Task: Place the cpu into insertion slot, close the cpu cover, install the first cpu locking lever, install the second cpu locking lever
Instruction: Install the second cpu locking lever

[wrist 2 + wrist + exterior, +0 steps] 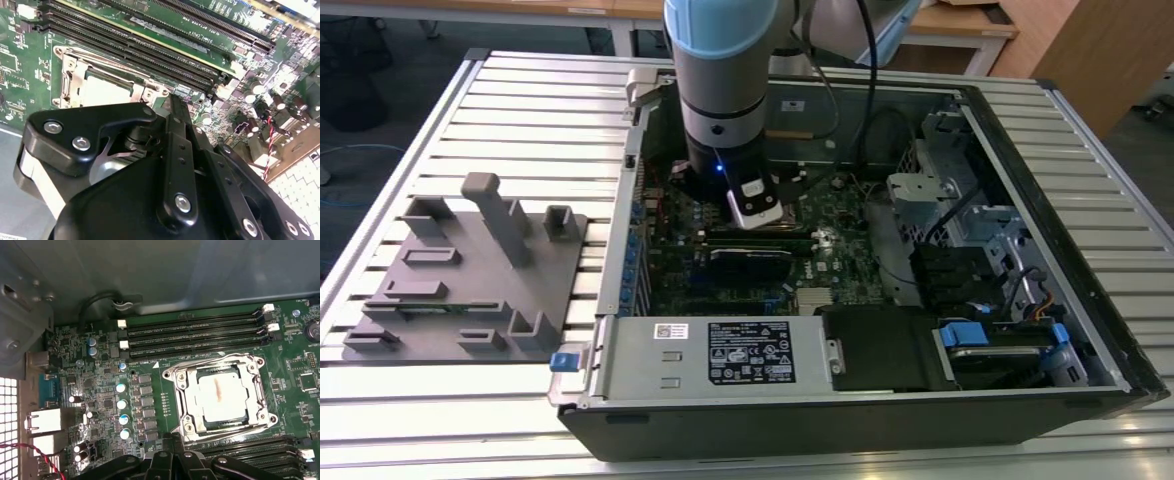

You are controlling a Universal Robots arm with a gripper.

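Lying flat in the insertion slot [173, 376], the cpu [221, 399], pale metal top up, with a faint reddish streak down the middle. Seen also in the second wrist view as a pale square [107, 90] partly behind the black linkage. Framed on all sides by the cpu cover [186, 405], silvery, seemingly lowered over the chip, with the chip's top showing through the square window. Position of the locking levers: too hard to make out along the frame's edges.

Flanked by long black memory slots [195, 332] on one side and more of them [250, 447] on the opposite side, all on the green motherboard [150, 340]. Near the socket, a row of small silver-topped capacitors [121, 403]; farther off, metal rear ports [45, 421] and a twisted red-and-black wire [30, 450].

Hovering just above the board, close beside the socket, the gripper [175, 465], black, apart from the cpu as far as can be seen. Clenched or released: clenched, on nothing.

In the exterior view, reaching down into the open computer case [1067, 390] from above, the grey arm [720, 90]. Along the case's near edge, the grey power supply box [720, 355]. Under everything, a slatted metal table [534, 100], with a grey moulded fixture [467, 280] just beside the case on the exterior view's left.
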